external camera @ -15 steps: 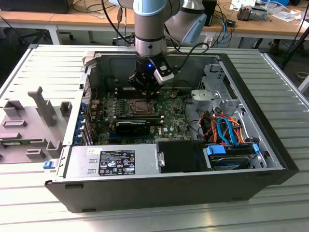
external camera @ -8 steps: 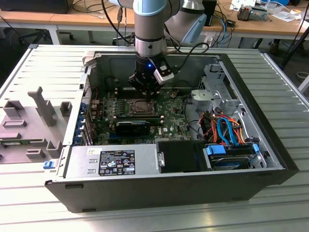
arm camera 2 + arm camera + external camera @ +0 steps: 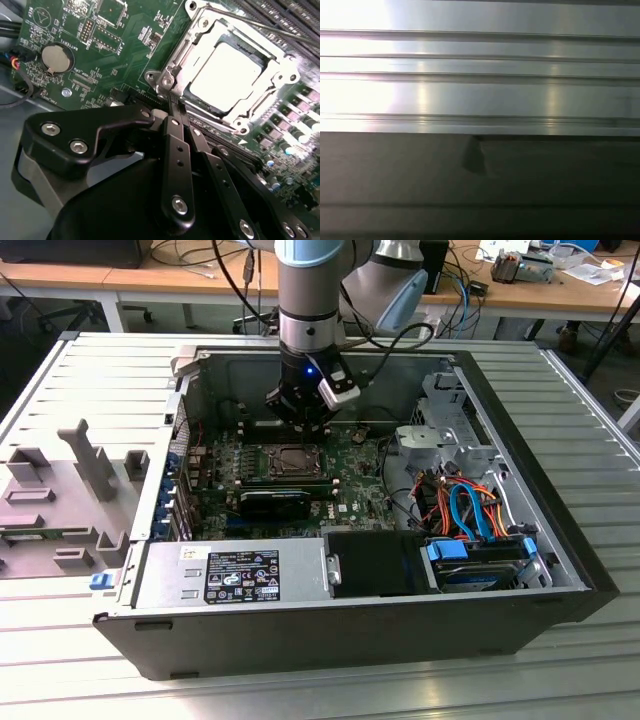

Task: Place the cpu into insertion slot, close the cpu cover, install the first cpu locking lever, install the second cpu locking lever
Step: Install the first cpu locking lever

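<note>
One cpu (image 3: 225,70) sits flat in the one insertion slot (image 3: 235,117) on the green motherboard (image 3: 125,45) of an open computer case (image 3: 560,490) that lies on its side on the ribbed metal table (image 3: 90,370). Its pale metal top shows through the square window of the single cpu cover (image 3: 185,55), which lies down over it as a thin silver frame. The gripper (image 3: 172,102) hangs just beside one corner of the socket, its black fingers (image 3: 176,145) brought together into a narrow point that carries nothing, the tips resting at or very near the frame's edge. One thin wire locking lever (image 3: 260,25) runs along the far side of the frame; a second one I cannot pick out. The chip looks light, rigid and smooth-topped, and probably fragile on its hidden contact face, so it would best be held by its edges and kept level. The cover is thin sheet metal, stiff but bendable, best pressed on its rim rather than across the window. The lever is springy wire, likely slippery, best caught near its free end. One coin battery (image 3: 57,57) sits on the board well apart from the socket.
</note>
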Motion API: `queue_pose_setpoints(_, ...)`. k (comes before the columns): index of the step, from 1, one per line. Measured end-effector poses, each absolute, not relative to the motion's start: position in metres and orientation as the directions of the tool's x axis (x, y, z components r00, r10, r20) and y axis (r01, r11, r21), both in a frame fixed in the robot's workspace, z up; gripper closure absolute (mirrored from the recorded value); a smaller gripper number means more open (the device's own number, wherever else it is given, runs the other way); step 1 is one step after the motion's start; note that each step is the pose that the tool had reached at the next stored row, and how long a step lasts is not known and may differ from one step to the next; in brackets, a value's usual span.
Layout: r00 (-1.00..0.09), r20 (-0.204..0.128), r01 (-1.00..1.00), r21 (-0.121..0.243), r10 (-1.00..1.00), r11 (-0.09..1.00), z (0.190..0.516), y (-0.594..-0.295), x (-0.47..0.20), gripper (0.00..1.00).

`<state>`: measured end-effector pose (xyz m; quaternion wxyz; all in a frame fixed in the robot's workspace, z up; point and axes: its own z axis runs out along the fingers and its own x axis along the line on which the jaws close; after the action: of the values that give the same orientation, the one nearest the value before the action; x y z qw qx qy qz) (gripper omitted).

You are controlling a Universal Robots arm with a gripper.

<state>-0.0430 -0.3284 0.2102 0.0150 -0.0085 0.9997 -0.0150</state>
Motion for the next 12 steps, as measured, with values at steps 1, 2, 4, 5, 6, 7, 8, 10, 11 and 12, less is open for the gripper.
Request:
queue_pose_setpoints(1,-0.999,-0.030,-0.017,-0.030,-0.017,0.999,0.211,-0.328,-0.043,0.89)
queue_pose_setpoints(2,-0.999,-0.030,-0.017,-0.030,-0.017,0.999,0.211,-0.329,-0.043,0.89)
queue_pose_setpoints(4,-0.999,-0.030,-0.016,-0.030,-0.017,0.999,0.211,-0.331,-0.043,0.89)
queue_pose_setpoints(5,-0.999,-0.030,-0.016,-0.030,-0.017,0.999,0.211,-0.333,-0.043,0.89)
queue_pose_setpoints(6,-0.999,-0.030,-0.017,-0.029,-0.017,0.999,0.212,-0.335,-0.043,0.89)
queue_pose_setpoints(7,-0.999,-0.030,-0.016,-0.029,-0.017,0.999,0.211,-0.339,-0.043,0.89)
queue_pose_setpoints(8,-0.999,-0.030,-0.016,-0.028,-0.017,0.999,0.211,-0.343,-0.043,0.89)
queue_pose_setpoints(10,-0.999,-0.030,-0.017,-0.027,-0.017,0.999,0.211,-0.352,-0.043,0.89)
queue_pose_setpoints(11,-0.999,-0.030,-0.017,-0.027,-0.017,1.000,0.211,-0.356,-0.043,0.89)
queue_pose_setpoints(12,-0.999,-0.030,-0.017,-0.026,-0.017,1.000,0.211,-0.359,-0.043,0.89)
